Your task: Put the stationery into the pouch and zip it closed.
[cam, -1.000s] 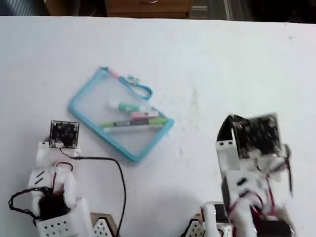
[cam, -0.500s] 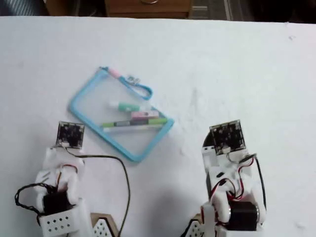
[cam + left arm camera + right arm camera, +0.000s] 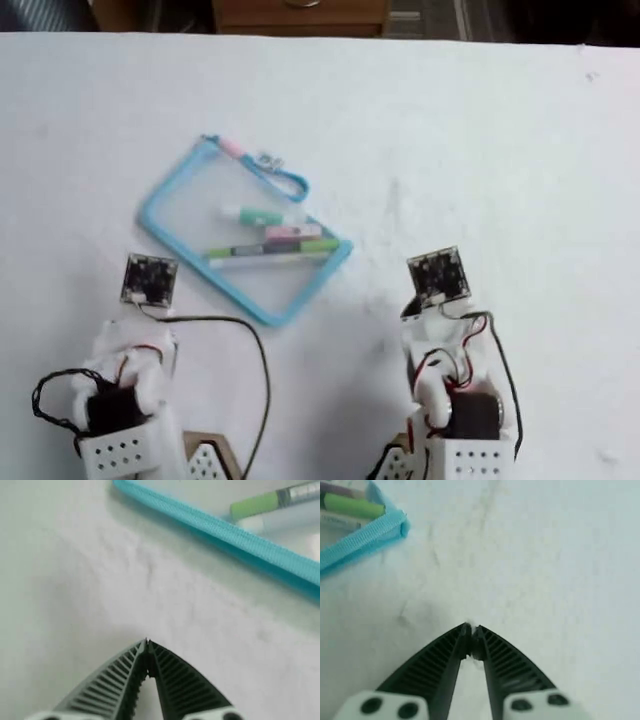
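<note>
Two arms sit at the near table edge. Left gripper (image 3: 148, 642): fingers pressed together, holding nothing, near the pouch's blue edge. Right gripper (image 3: 470, 626): fingers also pinched together, holding nothing, near a pouch corner. Pouch (image 3: 195, 215) lies flat, farther out, left of centre; stationery (image 3: 272, 241) inside. White table (image 3: 450, 130) beyond.

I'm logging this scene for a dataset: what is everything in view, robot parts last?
pouch: one, clear with blue trim, flat on the table
stationery: at least three pieces, green, pink, white, inside the pouch
strap: one, blue, at the pouch's far edge
table: one, white, under everything
cable: one, black, table's near side
left arm, right arm: two, white, near edge
left claw: one, dark, shut, above table by pouch's edge
right claw: one, dark, shut, above table by pouch's corner
</note>
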Motion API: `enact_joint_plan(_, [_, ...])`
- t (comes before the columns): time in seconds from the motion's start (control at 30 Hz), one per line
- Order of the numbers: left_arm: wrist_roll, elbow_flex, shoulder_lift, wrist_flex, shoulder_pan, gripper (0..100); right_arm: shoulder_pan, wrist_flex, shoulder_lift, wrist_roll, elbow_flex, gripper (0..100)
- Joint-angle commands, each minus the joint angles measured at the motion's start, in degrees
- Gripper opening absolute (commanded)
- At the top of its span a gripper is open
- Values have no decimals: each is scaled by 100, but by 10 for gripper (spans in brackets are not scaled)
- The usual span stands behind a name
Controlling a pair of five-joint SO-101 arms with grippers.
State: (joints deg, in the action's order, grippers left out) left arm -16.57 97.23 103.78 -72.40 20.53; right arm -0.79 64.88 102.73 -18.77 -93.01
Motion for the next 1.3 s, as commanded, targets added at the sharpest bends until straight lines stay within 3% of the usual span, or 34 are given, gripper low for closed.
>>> enact_joint_plan(0.0, [-18, -26, 22, -70, -22, 24, -22, -119, 13, 18, -308, 19])
enact_joint_plan(0.37, [-18, -26, 22, -79, -22, 25, 4, 769, 4, 0, -387, 19])
enact_joint_plan(1.27, [-18, -26, 22, -79, -22, 25, -22, 760, 4, -18, -387, 21])
